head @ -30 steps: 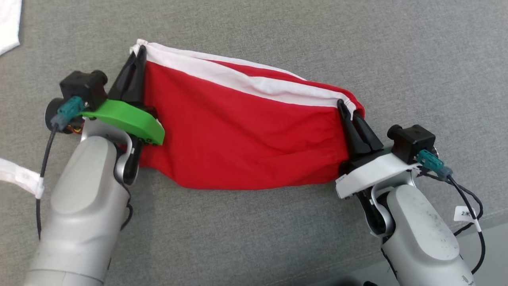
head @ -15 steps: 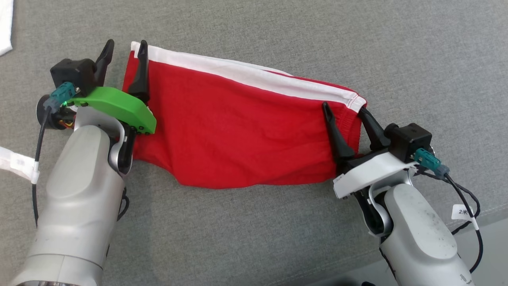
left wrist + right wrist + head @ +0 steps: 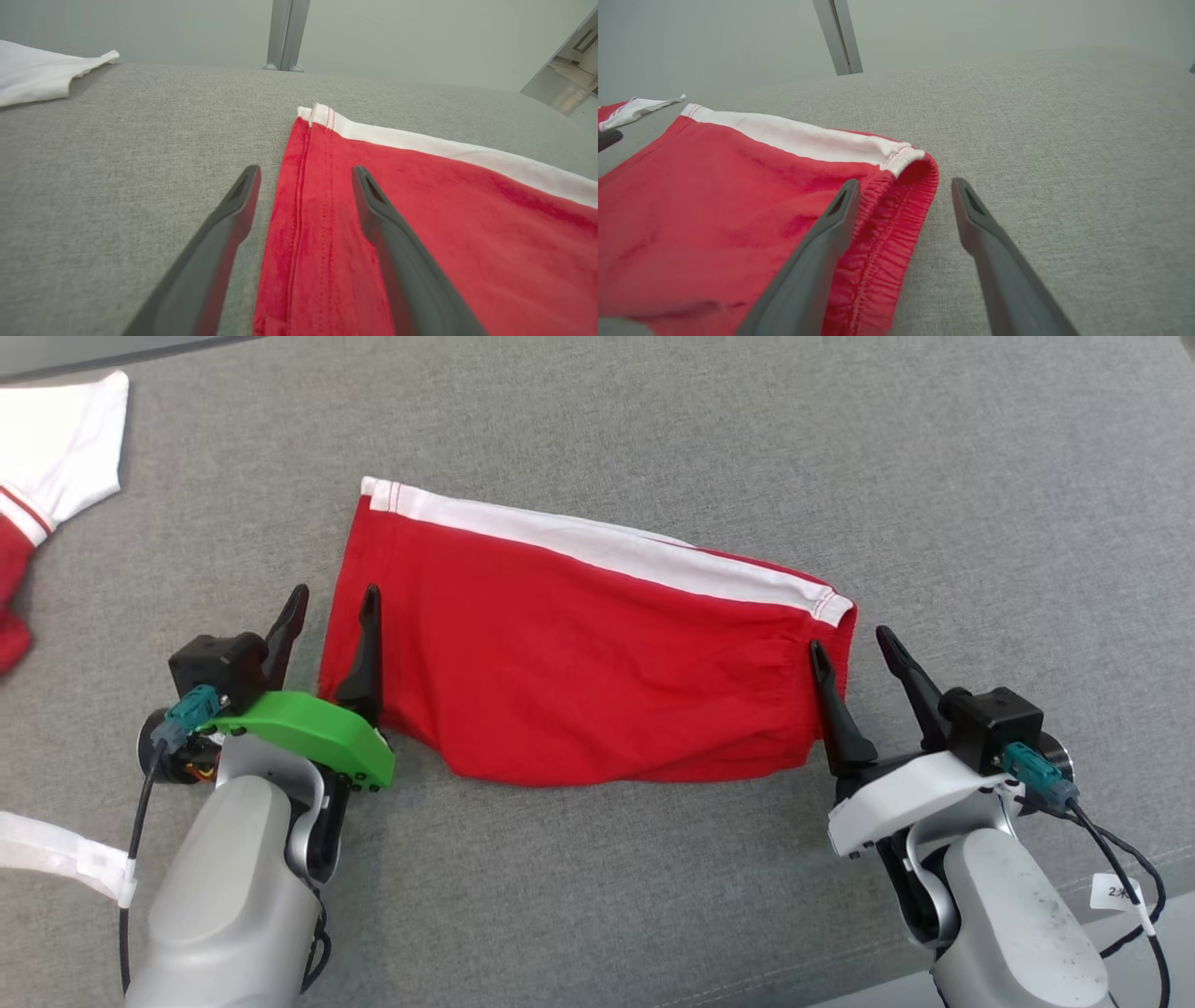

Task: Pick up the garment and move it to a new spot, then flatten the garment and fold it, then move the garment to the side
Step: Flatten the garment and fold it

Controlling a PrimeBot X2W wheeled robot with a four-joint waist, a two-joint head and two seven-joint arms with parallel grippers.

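So here's where we are: the red cotton shorts with the white side stripe point(image 3: 579, 672) lie flat around the middle of the grey woven upholstered surface point(image 3: 980, 476), doubled over lengthwise, with the white stripe along the far side. The gathered elastic waistband is at the right end and the stitched hem at the left. Our left gripper point(image 3: 336, 593) is spread wide with nothing in it. It straddles the hem end, one finger above the red cloth and the other above bare grey. Our right gripper point(image 3: 850, 639) is the same story at the waistband end, jaws wide apart and empty, with one finger over the elastic. We can't tell if any fingertip is actually brushing the fabric. To us this reads as the fold being laid down, so what's left is shifting the shorts to the side, unless one more fold is wanted. Either way we'd need to pinch both layers at each end and lift evenly so the fold doesn't fall open. We'd also steer clear of the white-and-red garment point(image 3: 56, 439) at the surface's far left corner.
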